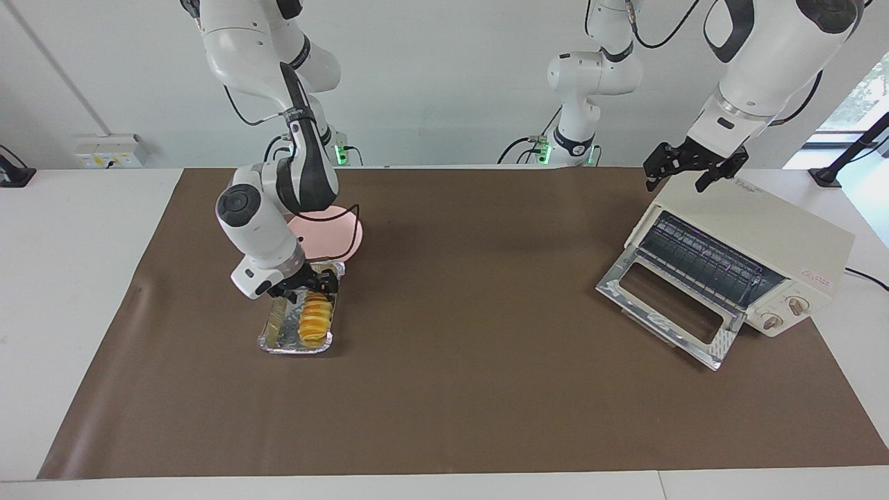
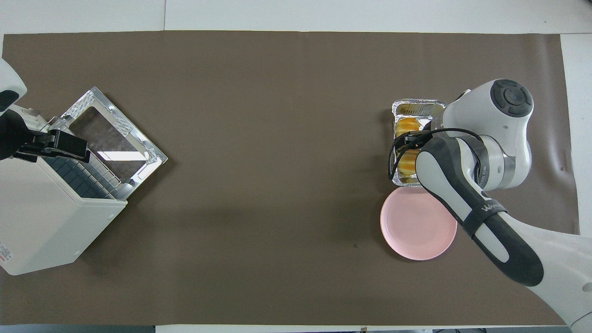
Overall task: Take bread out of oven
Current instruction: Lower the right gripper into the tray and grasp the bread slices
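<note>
The ridged golden-yellow bread (image 1: 315, 321) lies in the crinkled silver foil tray (image 1: 272, 336), well apart from the open cream-white oven (image 1: 757, 239). The right gripper (image 1: 321, 285), jaws unreadable, sits low over it; squeezing could crush it or drag the tray. The left gripper (image 1: 687, 170) waits, jaws apart, over the oven.

The right arm's wrist covers the robot-side end of the bread (image 1: 314, 321) and part of the foil tray (image 2: 417, 106); whether the right gripper (image 1: 321, 285) touches the loaf cannot be told. The same arm overlaps the pink plate's (image 2: 411, 229) rim. In the overhead view the picture's edge cuts off part of the oven (image 2: 44, 222) and most of the left arm (image 2: 55, 144).
</note>
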Robot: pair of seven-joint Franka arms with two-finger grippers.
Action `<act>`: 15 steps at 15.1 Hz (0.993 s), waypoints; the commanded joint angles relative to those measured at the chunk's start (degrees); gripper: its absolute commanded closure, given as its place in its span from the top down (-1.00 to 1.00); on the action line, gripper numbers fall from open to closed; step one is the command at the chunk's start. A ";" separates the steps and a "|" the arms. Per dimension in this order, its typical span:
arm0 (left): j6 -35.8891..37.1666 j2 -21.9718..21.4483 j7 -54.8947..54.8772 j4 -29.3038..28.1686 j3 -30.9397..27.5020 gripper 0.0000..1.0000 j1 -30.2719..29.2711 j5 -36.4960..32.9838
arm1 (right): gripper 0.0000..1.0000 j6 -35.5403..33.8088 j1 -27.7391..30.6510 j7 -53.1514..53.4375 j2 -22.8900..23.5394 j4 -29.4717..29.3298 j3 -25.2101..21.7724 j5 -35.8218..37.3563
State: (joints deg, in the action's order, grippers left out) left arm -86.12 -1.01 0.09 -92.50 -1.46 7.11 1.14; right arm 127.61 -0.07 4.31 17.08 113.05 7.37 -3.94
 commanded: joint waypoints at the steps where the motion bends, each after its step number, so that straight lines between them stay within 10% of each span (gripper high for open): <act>1: -0.71 -1.10 0.44 -0.75 -0.03 1.00 -0.26 0.79 | 0.13 1.67 0.42 0.61 -1.97 2.78 0.37 -0.19; 5: -0.71 -1.10 0.44 -0.75 -0.03 1.00 -0.26 0.79 | -1.00 1.24 0.42 2.01 -1.97 2.70 0.37 -0.88; 15: -0.71 -1.02 0.44 -0.75 -0.03 1.00 -0.26 0.79 | -1.00 -13.51 1.21 2.46 -7.66 -3.28 0.10 -2.65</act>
State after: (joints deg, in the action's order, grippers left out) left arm -86.12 -1.01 0.09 -92.50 -1.46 7.11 1.14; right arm 118.66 0.22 6.03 13.41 110.25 7.18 -5.80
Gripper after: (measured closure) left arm 0.000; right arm 0.930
